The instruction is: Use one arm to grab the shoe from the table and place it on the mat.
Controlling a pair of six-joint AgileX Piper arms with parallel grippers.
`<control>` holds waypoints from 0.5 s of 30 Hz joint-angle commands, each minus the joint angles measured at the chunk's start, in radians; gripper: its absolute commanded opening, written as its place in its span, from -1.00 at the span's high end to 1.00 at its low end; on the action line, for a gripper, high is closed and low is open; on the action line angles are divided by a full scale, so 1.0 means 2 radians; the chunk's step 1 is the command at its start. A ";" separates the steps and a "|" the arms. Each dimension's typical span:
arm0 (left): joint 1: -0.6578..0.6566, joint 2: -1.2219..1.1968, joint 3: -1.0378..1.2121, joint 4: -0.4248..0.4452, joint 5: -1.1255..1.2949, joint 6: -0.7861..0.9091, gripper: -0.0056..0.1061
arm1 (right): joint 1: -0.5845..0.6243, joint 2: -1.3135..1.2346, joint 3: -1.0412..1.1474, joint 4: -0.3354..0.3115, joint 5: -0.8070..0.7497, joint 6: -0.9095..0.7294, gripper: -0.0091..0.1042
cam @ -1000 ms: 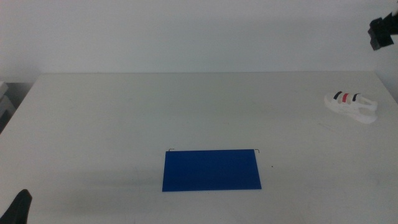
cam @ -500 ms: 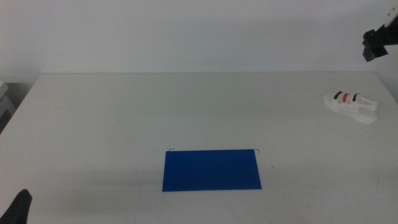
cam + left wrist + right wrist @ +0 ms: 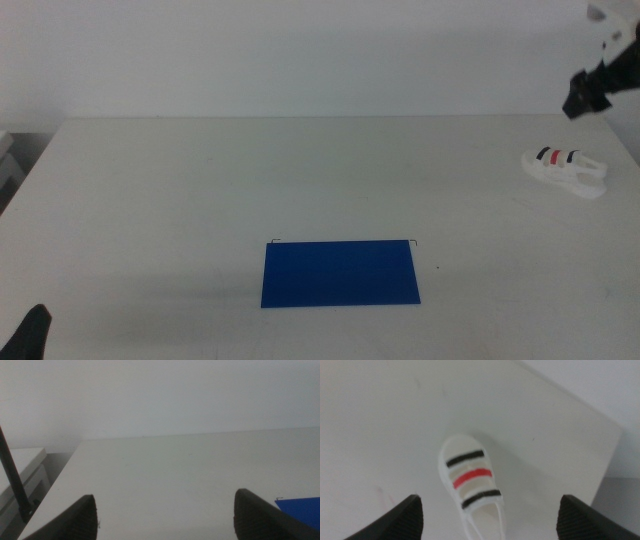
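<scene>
The small white shoe (image 3: 564, 171) with black, red and black straps lies on the white table (image 3: 300, 190) at the far right. The dark-blue mat (image 3: 340, 272) lies flat near the front middle. My right gripper (image 3: 588, 92) hangs in the air above and behind the shoe, at the upper right. In the right wrist view the shoe (image 3: 471, 482) lies between and beyond the open jaws of the right gripper (image 3: 487, 519). My left gripper (image 3: 30, 335) waits at the bottom left corner; its jaws stand wide open (image 3: 162, 516) and empty.
The table's right edge (image 3: 607, 460) runs close to the shoe. A corner of the mat (image 3: 300, 509) shows in the left wrist view. A white wall stands behind the table.
My right gripper has moved down and leftward, closer above the shoe. The shoe, the mat and the left gripper have not moved.
</scene>
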 commanded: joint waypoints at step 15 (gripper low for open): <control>-0.002 -0.007 0.004 -0.005 -0.041 -0.002 -0.78 | -0.019 0.080 -0.015 0.028 -0.040 -0.085 -0.78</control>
